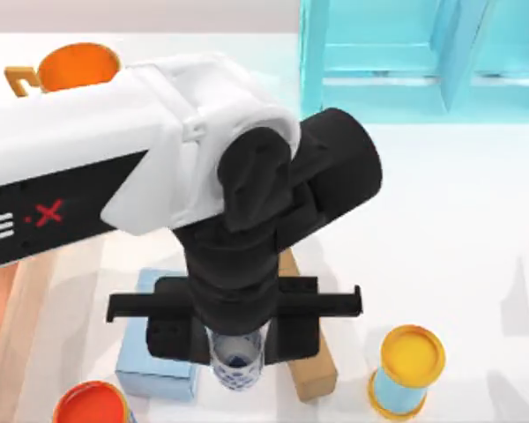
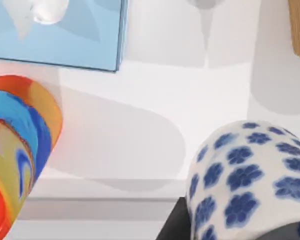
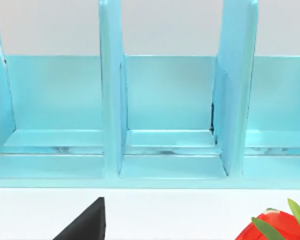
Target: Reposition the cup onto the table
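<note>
The cup [image 1: 239,367], white with dark blue flower dots, sits between the jaws of my left gripper [image 1: 236,345], which is shut on it. It hangs near the front of the white table [image 1: 441,220], between a light-blue tissue box [image 1: 154,357] and a wooden block [image 1: 310,366]. In the left wrist view the cup [image 2: 250,185] is close up, with a dark finger [image 2: 174,226] beside it and bare tabletop [image 2: 190,100] behind. I cannot tell whether the cup touches the table. My right gripper [image 3: 85,225] is parked facing the blue shelf.
A light-blue can with a yellow lid [image 1: 408,370] stands right of the block. An orange-topped colourful can [image 1: 90,405] is at front left. An orange mug [image 1: 75,66] is at back left, a blue shelf [image 1: 423,53] at back right, a reddish tray [image 1: 0,308] at the left edge.
</note>
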